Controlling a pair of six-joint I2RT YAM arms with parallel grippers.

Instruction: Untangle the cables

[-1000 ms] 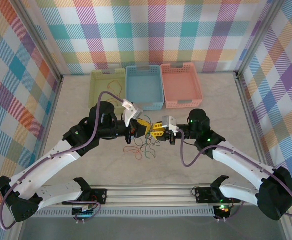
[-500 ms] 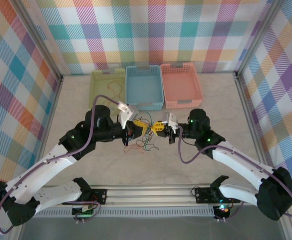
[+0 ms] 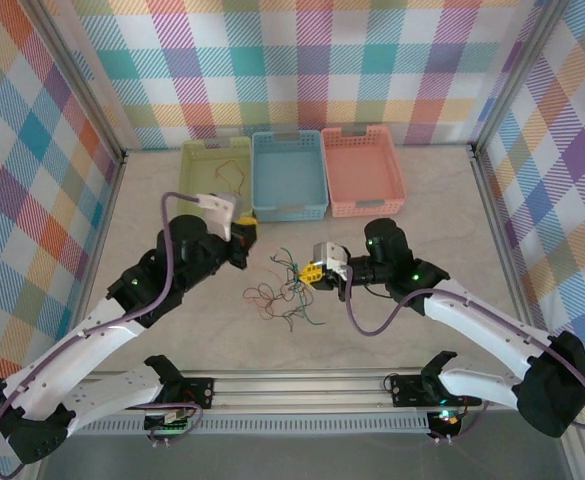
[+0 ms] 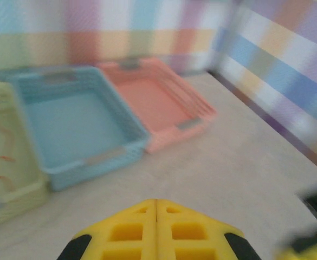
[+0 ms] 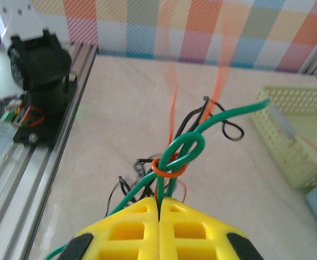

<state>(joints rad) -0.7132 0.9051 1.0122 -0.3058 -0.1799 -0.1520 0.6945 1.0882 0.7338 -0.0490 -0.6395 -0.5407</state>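
Cameras: one overhead, two wrist-mounted.
Top external looks down on the whole tabletop (image 3: 442, 210); left wrist faces the baskets (image 4: 77, 116), from above; right wrist, close on the cables (image 5: 186, 145), faces the front rail (image 5: 33, 179). All share the green basket (image 3: 200, 175).

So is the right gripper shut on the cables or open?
Shut on the cables. In the right wrist view the right gripper is closed tight, with green and orange strands rising from between its tips.

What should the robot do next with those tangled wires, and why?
Probably bring the left gripper, shut near the blue basket, over to pinch the orange loop. That loop is wound round the green cable that the right gripper clamps, so the two are knotted together.
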